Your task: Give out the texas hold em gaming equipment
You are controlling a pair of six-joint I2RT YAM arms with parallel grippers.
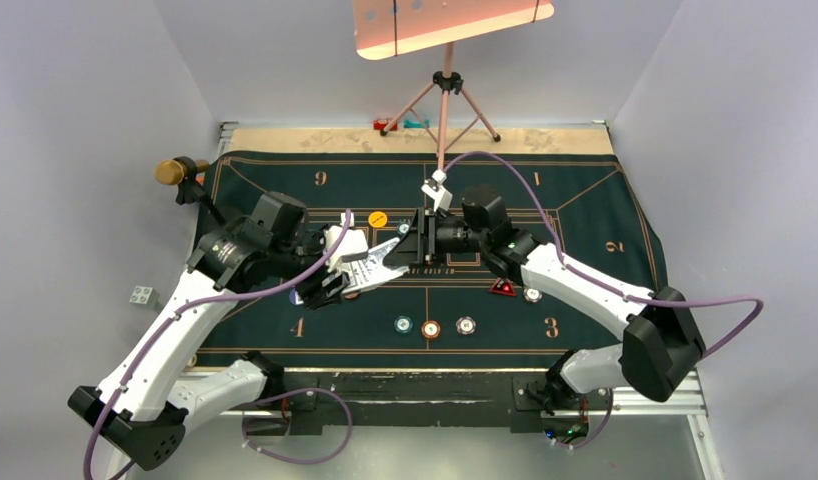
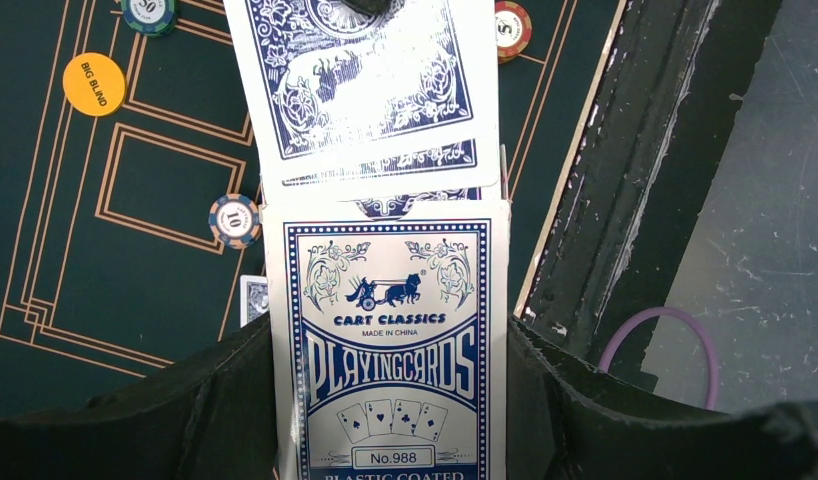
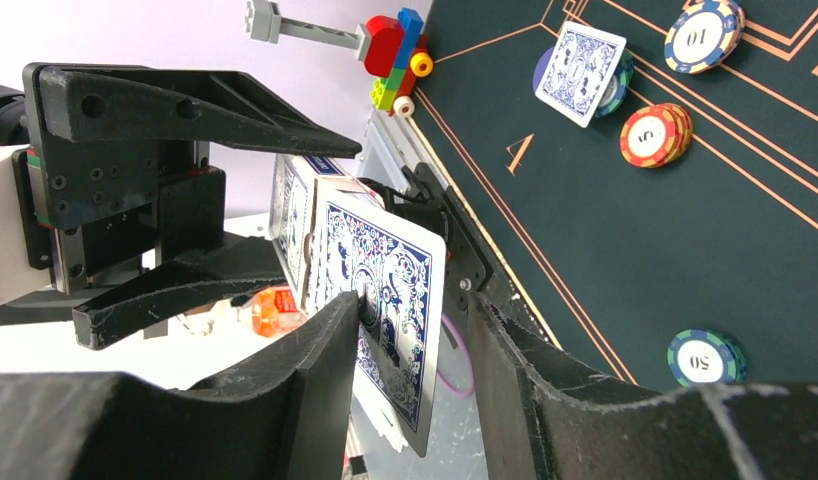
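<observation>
our left gripper (image 2: 390, 400) clamps the card box (image 2: 385, 300) so our right gripper (image 3: 405, 340), straddling a card (image 3: 385, 270), can draw it; we cannot tell if it pinches.

— What covers the counter (image 1: 315, 140)?
— A dark green, gold-lined felt mat (image 1: 505, 345).
— And on that?
— Small round teal chip (image 1: 403, 324), orange-brown chip (image 1: 431, 329), white chips (image 1: 466, 325), red triangular marker (image 1: 502, 288), yellow disc (image 1: 378, 219).
</observation>
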